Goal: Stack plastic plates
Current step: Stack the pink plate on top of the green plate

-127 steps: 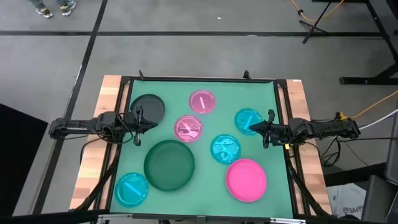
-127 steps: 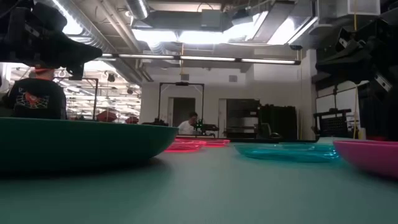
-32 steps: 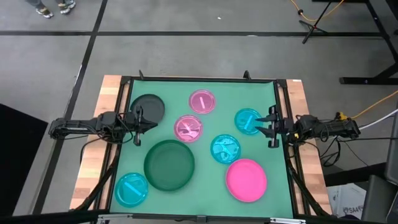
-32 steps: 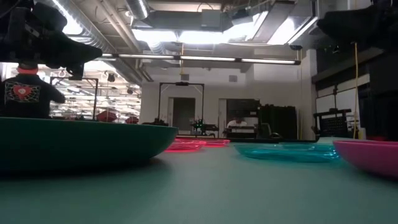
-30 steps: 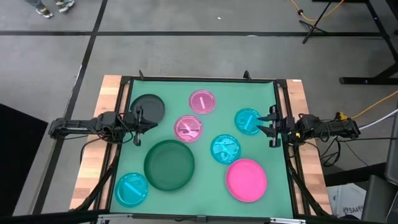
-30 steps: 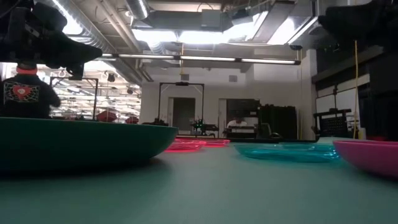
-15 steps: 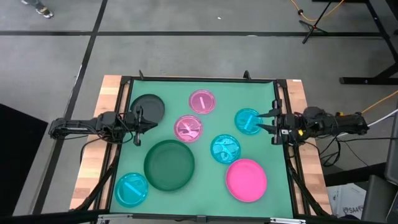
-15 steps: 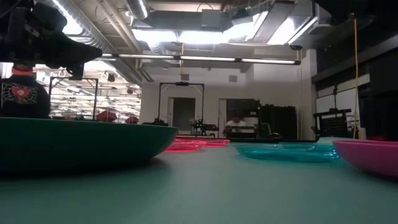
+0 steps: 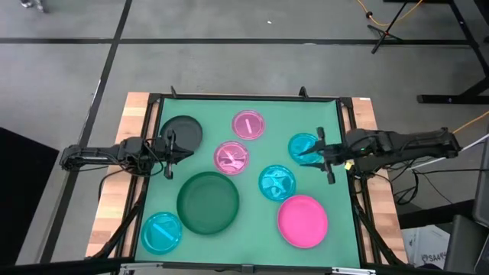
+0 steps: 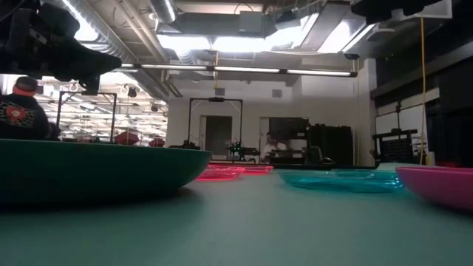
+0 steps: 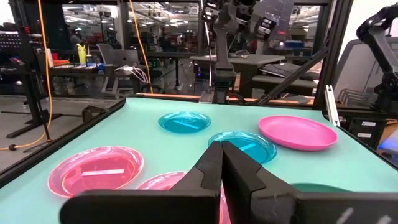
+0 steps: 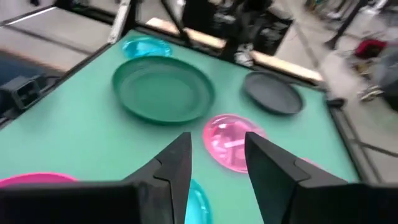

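Observation:
Several plastic plates lie singly on the green mat: a large dark green one (image 9: 208, 202), a medium dark one (image 9: 182, 132), a medium pink one (image 9: 302, 220), two small clear pink ones (image 9: 248, 124) (image 9: 231, 156), and three cyan ones (image 9: 304, 147) (image 9: 276, 182) (image 9: 161, 232). My right gripper (image 9: 321, 156) (image 12: 217, 163) hangs open above the near edge of the right-hand cyan plate, touching nothing. My left gripper (image 9: 172, 149) (image 11: 221, 168) is shut and empty, level at the table's left side beside the medium dark plate.
Black frame rails (image 9: 348, 130) and wooden strips (image 9: 114, 191) border the mat. In the low view the large green plate (image 10: 96, 171) fills the left foreground and the pink plate (image 10: 437, 185) the right. People show in the room beyond the table.
My right gripper has risen and reached from the table's right edge toward its middle, coming over the right-hand cyan plate, and has partly opened. In the low view its arm has climbed toward the top of the picture. No plate has moved.

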Controlling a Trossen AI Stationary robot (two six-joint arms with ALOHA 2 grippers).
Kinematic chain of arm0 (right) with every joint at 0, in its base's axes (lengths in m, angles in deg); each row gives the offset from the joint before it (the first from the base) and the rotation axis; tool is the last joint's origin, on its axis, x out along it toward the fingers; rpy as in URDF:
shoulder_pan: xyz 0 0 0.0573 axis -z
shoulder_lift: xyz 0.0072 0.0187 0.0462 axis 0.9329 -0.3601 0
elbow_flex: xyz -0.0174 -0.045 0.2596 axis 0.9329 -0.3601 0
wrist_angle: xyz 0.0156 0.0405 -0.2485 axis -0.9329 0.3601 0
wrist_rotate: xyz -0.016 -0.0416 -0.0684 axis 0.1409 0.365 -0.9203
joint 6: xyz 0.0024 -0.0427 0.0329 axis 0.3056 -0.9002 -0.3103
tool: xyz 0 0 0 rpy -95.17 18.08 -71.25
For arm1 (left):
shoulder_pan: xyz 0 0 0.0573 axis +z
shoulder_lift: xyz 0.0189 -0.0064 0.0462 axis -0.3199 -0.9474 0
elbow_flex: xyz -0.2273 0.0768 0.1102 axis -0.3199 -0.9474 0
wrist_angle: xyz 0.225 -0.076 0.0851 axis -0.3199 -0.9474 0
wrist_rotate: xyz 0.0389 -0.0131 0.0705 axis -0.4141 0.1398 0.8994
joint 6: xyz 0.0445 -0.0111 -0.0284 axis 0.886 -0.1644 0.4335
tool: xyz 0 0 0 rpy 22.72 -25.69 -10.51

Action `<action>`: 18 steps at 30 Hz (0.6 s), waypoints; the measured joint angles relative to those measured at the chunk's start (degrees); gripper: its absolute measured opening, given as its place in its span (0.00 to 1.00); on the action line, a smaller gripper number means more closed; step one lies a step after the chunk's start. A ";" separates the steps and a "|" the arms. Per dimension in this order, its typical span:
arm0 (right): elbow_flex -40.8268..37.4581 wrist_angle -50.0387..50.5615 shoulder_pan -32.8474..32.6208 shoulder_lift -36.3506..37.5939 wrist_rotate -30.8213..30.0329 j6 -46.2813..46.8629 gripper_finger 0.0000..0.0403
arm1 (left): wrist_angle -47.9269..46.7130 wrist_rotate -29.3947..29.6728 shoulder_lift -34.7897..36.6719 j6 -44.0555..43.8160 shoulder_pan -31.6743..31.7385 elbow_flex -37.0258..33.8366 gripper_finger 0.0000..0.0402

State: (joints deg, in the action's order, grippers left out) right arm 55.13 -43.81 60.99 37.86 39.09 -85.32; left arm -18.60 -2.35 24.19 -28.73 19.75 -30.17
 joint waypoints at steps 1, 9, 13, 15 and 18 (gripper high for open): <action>0.30 0.05 0.00 -1.25 0.83 0.05 0.35 | 0.00 0.00 -0.01 0.00 0.00 -0.01 0.00; 0.61 2.40 0.00 -9.45 5.62 0.19 0.35 | 0.00 -0.01 -0.01 0.02 0.00 -0.01 0.00; 0.61 2.39 0.00 -12.50 5.91 0.19 0.35 | 0.00 0.00 0.00 0.00 -0.01 -0.01 0.00; 0.61 2.76 0.00 -13.86 6.50 0.18 0.35 | 0.00 -0.01 -0.01 0.00 0.00 0.00 0.00; 0.61 4.13 0.00 -15.88 8.37 0.75 0.35 | 0.00 -0.01 -0.01 0.00 -0.01 0.00 0.00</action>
State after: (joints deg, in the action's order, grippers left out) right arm 55.74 -39.68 60.99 21.98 47.46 -84.57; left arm -18.60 -2.36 24.18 -28.73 19.74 -30.17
